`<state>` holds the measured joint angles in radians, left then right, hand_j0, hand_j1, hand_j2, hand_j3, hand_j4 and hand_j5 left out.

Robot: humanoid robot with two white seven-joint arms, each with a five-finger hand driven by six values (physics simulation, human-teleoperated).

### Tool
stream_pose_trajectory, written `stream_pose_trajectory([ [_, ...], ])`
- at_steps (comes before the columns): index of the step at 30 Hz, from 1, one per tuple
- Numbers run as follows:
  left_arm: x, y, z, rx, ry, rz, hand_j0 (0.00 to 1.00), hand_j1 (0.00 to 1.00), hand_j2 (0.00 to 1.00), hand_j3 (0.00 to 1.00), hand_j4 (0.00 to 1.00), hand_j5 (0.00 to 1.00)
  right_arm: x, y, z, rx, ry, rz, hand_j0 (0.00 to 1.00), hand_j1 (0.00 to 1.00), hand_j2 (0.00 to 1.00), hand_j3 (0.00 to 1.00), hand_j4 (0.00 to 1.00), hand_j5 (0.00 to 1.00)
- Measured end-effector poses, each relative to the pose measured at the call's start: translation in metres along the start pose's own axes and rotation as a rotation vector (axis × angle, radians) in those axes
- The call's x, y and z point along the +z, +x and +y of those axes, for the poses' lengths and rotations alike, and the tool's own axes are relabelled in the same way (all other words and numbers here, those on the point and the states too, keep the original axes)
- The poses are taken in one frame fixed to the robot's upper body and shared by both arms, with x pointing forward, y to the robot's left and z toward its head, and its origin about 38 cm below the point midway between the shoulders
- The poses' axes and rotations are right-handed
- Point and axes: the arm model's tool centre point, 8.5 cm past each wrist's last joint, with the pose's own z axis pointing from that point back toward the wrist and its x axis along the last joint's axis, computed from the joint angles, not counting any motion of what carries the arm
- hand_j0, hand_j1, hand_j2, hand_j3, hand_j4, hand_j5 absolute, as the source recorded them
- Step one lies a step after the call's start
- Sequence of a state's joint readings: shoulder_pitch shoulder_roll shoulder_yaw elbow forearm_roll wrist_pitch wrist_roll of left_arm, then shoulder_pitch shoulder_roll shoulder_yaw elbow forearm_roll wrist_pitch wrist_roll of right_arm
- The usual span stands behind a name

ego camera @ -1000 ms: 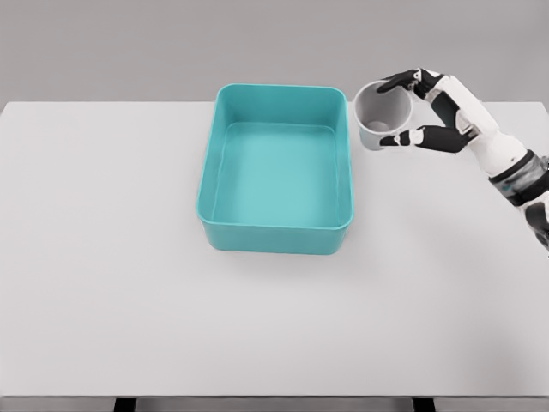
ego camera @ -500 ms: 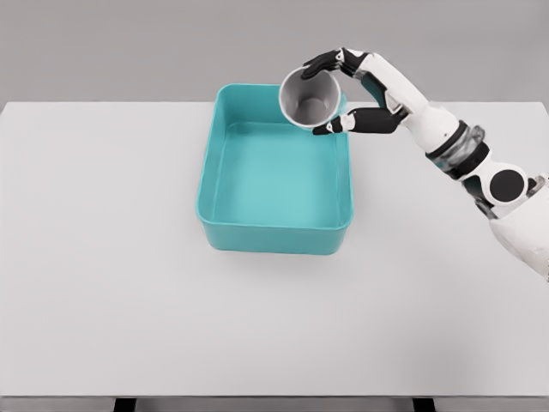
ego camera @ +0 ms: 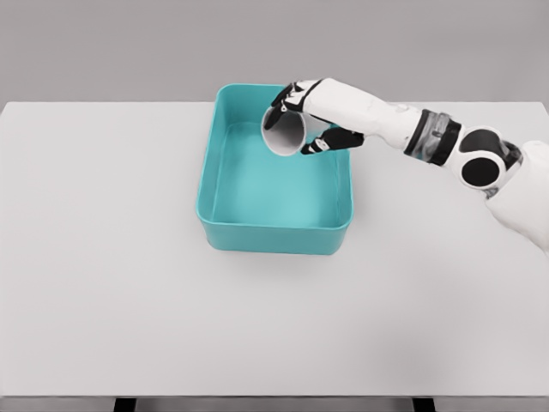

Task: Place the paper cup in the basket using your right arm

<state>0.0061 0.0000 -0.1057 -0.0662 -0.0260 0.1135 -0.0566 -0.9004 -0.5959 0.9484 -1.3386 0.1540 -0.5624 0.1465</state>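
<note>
A grey paper cup (ego camera: 285,133) is held tilted, its mouth facing down-left, above the far right part of the teal basket (ego camera: 210,184). My right hand (ego camera: 310,120) is shut on the cup, its dark fingers (ego camera: 288,94) over the top and the thumb below. The right arm reaches in from the right edge across the basket's right wall. The basket's inside holds nothing. The left arm is out of view.
The basket stands on a white table (ego camera: 103,257), near its far middle. The table's front edge runs along the bottom of the view.
The right hand has carried the cup leftward from beside the basket's far right corner to over its inside, lowering it and tipping its mouth down-left.
</note>
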Motion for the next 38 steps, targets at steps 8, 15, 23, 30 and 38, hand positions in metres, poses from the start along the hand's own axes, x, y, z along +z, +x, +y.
stream_pose_trajectory([
  [8, 0.000, 0.000, 0.000, 0.000, 0.000, 0.000, 1.00, 1.00, 1.00, 1.00, 1.00, 1.00, -0.013, 0.001, -0.008, 0.096, 0.061, 0.004, 1.00, 1.00, 1.00, 1.00, 1.00, 1.00],
  [15, 0.000, 0.000, 0.000, 0.000, 0.000, 0.000, 1.00, 1.00, 1.00, 1.00, 1.00, 1.00, 0.031, -0.018, -0.052, 0.210, 0.102, 0.075, 1.00, 1.00, 1.00, 1.00, 1.00, 1.00],
  [23, 0.000, 0.000, 0.000, 0.000, 0.000, 0.000, 1.00, 1.00, 1.00, 1.00, 1.00, 1.00, 0.183, -0.048, -0.016, 0.166, 0.279, 0.333, 1.00, 1.00, 1.00, 1.00, 1.00, 1.00],
  [30, 0.000, 0.000, 0.000, 0.000, 0.000, 0.000, 1.00, 1.00, 1.00, 1.00, 1.00, 1.00, 0.222, -0.037, -0.025, 0.191, 0.339, 0.380, 1.00, 1.00, 1.00, 1.00, 1.00, 1.00],
  [38, 0.000, -0.001, 0.000, 0.001, 0.000, 0.002, 1.00, 1.00, 1.00, 1.00, 1.00, 1.00, 0.205, -0.028, -0.024, 0.197, 0.331, 0.327, 1.00, 1.00, 1.00, 1.00, 1.00, 1.00],
])
